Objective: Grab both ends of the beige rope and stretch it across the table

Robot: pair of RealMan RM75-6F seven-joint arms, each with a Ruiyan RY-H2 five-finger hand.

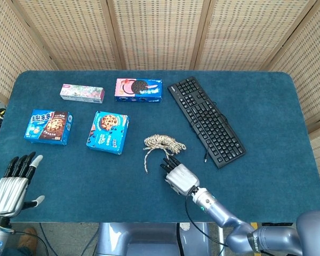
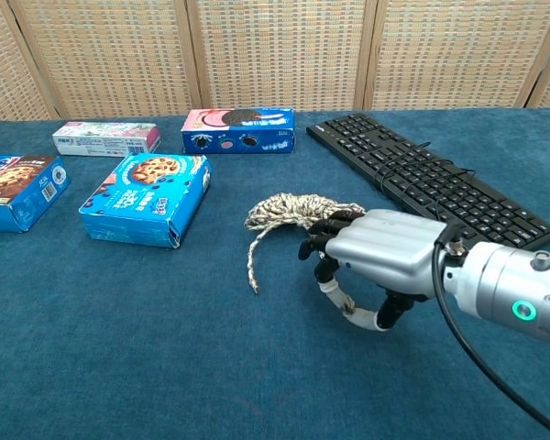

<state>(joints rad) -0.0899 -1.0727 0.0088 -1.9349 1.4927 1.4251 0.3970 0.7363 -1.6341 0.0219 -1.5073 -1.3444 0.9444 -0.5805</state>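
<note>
Beige rope (image 1: 161,143) bunched mid-table, one strand trailing down-left. Right hand (image 1: 177,175) just below it, dark fingertips (image 1: 168,161) at the coil's near edge. Left hand (image 1: 12,182) at the bottom-left corner, fingers spread, holding nothing. Black keyboard (image 1: 206,121) lying diagonally to the right.
</note>
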